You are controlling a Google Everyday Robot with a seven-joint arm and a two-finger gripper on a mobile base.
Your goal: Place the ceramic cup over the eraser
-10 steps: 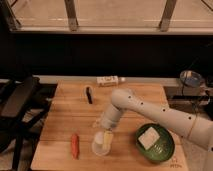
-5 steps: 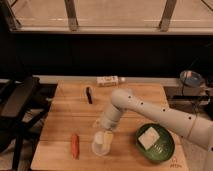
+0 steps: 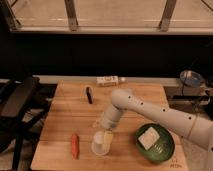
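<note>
The ceramic cup [image 3: 99, 143] is small, white and tapered, and stands on the wooden table [image 3: 65, 115] near its front edge. My gripper [image 3: 105, 137] reaches down from the white arm [image 3: 150, 114] onto the cup's right side. It is open, with one pale finger [image 3: 109, 138] against the cup's right wall. A white oblong block with a dark label, which looks like the eraser [image 3: 107, 80], lies at the table's back edge, well beyond the cup.
An orange stick [image 3: 75, 145] lies just left of the cup. A short black object [image 3: 88, 94] sits at the back left. A green bowl [image 3: 161, 149] holding a white block stands at the front right. Dark equipment flanks the table.
</note>
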